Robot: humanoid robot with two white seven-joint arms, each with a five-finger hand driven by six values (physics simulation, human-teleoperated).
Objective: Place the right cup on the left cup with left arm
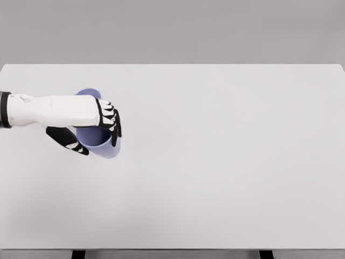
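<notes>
Fingers (110, 120) around blue cup (99, 144)

left arm: enters from left edge, level | left hand (91, 124): fingers (110, 116) curled, grasping

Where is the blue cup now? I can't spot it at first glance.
In the head view the blue cup sits on the table's left side, gripped by the left hand, partly hidden under it.
</notes>
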